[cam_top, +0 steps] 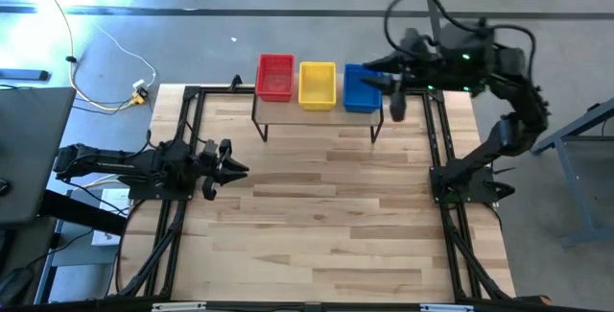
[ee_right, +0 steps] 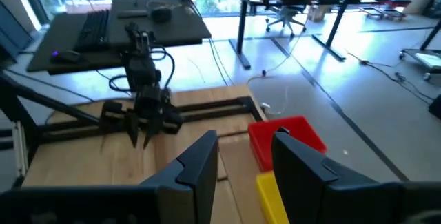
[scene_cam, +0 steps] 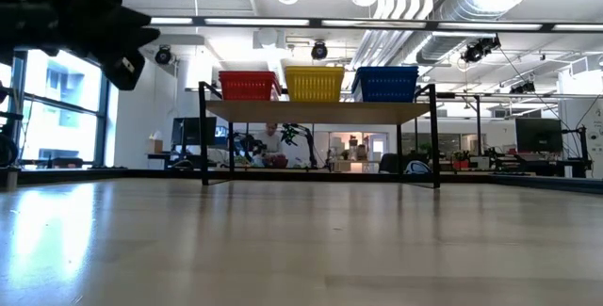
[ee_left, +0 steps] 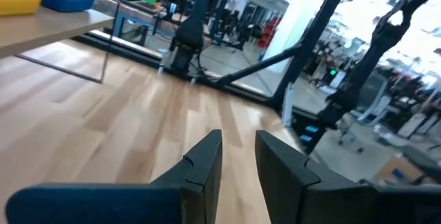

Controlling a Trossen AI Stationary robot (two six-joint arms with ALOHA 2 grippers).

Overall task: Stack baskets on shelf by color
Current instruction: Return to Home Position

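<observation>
Shelf (scene_cam: 320,110) stands at the far edge of the counter (cam_top: 326,235), roughly centred. Three basket stacks sit in a row on the shelf top, sorted by colour. Red stack (cam_top: 275,77) is at the shelf's left end, yellow stack (cam_top: 318,85) in the shelf's middle, blue stack (cam_top: 361,89) at the shelf's right end. Stacks are just beside each other with thin gaps between, all upright and level. The number of baskets per stack is not readable.

Right gripper (cam_top: 397,108) hangs in the air over the shelf's right end, above the blue stack and not touching it. Its fingers are apart with nothing between them. The right wrist view looks down past them onto the red and yellow stacks, so the gripper sits higher than the shelf top. The right arm's base is on the counter's right rail, in front of the shelf's right end.

Left gripper (cam_top: 230,166) is well in front of the shelf and off past its left end, near the counter's left rail. It points across the counter toward the right rail. Its fingers are slightly apart, a narrow gap between the tips, holding nothing. The low view shows a dark gripper at its upper left, clear of the counter surface. The left wrist view catches a corner of the shelf with bits of the yellow and blue stacks on it.
</observation>
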